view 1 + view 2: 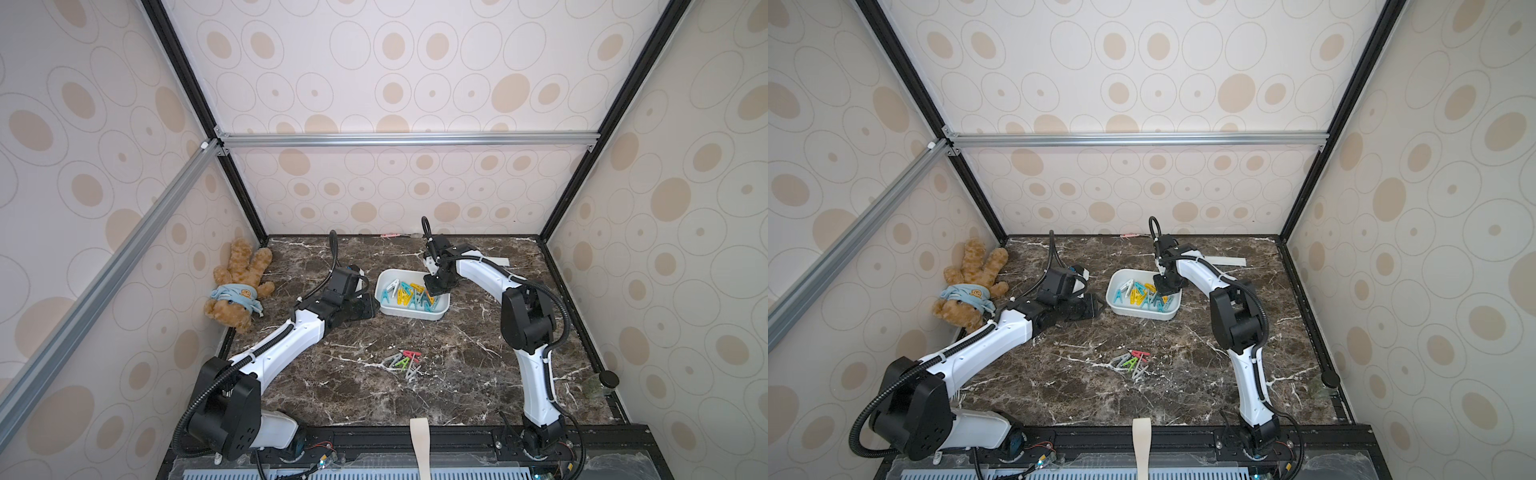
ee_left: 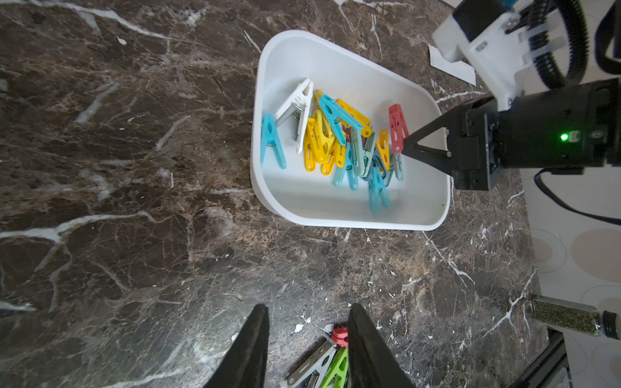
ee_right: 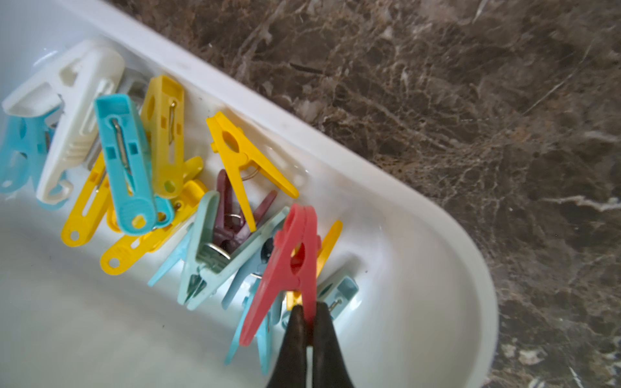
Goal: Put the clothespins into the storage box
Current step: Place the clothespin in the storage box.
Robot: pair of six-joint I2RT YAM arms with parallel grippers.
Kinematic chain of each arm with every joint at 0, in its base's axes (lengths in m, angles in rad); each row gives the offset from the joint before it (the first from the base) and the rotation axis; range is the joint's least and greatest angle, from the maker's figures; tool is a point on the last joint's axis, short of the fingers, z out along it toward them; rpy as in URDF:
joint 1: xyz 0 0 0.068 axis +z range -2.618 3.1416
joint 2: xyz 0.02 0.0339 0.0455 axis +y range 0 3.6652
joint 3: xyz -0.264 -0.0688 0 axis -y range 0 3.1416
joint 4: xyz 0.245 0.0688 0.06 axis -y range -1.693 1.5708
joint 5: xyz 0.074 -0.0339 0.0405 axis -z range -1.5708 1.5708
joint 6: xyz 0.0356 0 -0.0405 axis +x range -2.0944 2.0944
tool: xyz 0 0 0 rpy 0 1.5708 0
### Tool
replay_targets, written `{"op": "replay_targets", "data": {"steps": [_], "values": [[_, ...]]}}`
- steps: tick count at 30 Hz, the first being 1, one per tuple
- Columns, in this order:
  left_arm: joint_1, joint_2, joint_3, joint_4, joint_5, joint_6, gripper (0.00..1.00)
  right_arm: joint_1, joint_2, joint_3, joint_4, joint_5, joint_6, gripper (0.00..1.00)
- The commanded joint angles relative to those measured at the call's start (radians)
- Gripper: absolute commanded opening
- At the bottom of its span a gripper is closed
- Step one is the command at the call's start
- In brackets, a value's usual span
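Note:
The white storage box (image 1: pixel 415 314) (image 1: pixel 1142 314) stands mid-table and holds several clothespins (image 1: pixel 409 295) (image 2: pixel 332 141) (image 3: pixel 134 168) in yellow, teal, white and purple. Over its right end, my right gripper (image 1: pixel 434 291) (image 3: pixel 309 310) is shut on one leg of a red clothespin (image 3: pixel 289 265) (image 2: pixel 397 127), which hangs just above the pile. A small heap of loose clothespins (image 1: pixel 405 362) (image 1: pixel 1133 360) (image 2: pixel 322 362) in grey, green and red lies on the marble nearer the front. My left gripper (image 1: pixel 372 307) (image 2: pixel 308 307) is held raised beside the box's left side, open and holding nothing.
A teddy bear (image 1: pixel 239 284) lies at the back left corner. A flat white paper strip (image 1: pixel 496 262) lies behind the right arm. A black-lidded jar (image 1: pixel 606 380) (image 2: pixel 568 315) rests at the table's right edge. Patterned walls close in three sides.

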Motion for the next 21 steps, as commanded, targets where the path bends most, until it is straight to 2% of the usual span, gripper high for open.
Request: {"op": "replay_targets", "data": {"steps": [1,6,10,17,21], "values": [[0.007,0.005,0.004,-0.005,0.011,-0.021,0.40,-0.007,0.037,0.046,-0.029,-0.019,-0.006,0.00],[0.006,-0.001,0.012,-0.026,0.013,-0.019,0.40,-0.008,0.057,0.063,-0.028,-0.029,-0.008,0.02],[0.007,-0.008,0.005,-0.035,0.024,-0.024,0.40,-0.008,0.053,0.070,-0.033,-0.030,-0.006,0.12],[0.000,-0.020,-0.009,-0.053,0.053,-0.016,0.47,-0.008,-0.028,0.041,-0.036,-0.046,-0.003,0.18],[-0.009,-0.011,0.006,-0.099,0.047,0.017,0.47,-0.009,-0.086,0.027,-0.055,-0.063,-0.006,0.18]]}}
